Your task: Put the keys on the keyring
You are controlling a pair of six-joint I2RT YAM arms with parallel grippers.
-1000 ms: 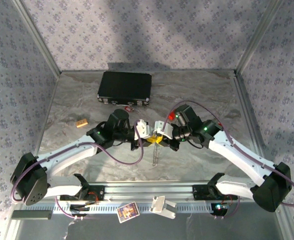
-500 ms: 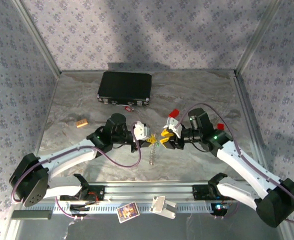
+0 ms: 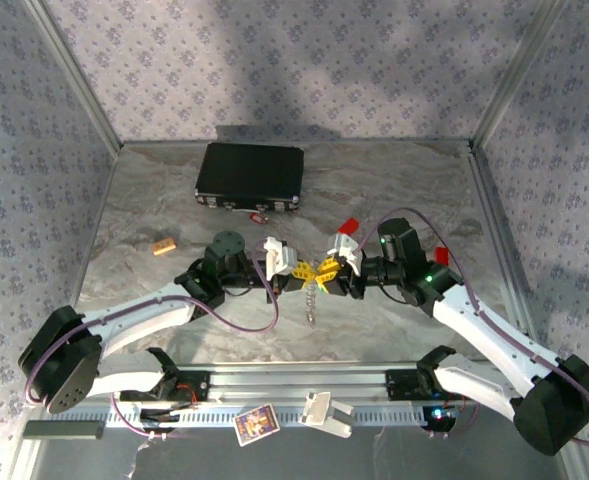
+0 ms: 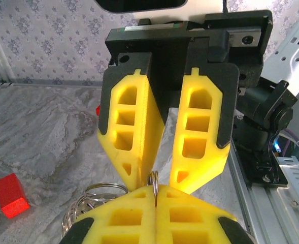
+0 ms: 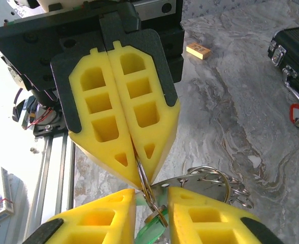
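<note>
Since a second ago my right hand has turned almost on the spot, and the red block [image 3: 349, 226] it half hid now lies in plain sight just beyond my claws. The surface [image 3: 414, 190] is grey and marbled. Pale flowered walls [image 3: 274, 60] close it in on three sides, and a metal rail [image 3: 294, 385] runs along its near edge. A black case [image 3: 251, 177] lies shut at the far left. The red key [image 5: 297, 114] rests just in front of it, well apart from the keyring [image 3: 312, 298]. A small wooden block [image 3: 164, 245] sits on the left, and a card [image 3: 257, 424] lies by the near rail. My left claw [image 4: 155, 193] is clamped tight on the keyring, whose chain dangles between both claws over the middle of the surface. My right claw [image 5: 150, 192] stands narrowly parted around the ring's wire, with the green key [image 5: 150, 229] in its gap. Whether it grips that key I cannot tell.
</note>
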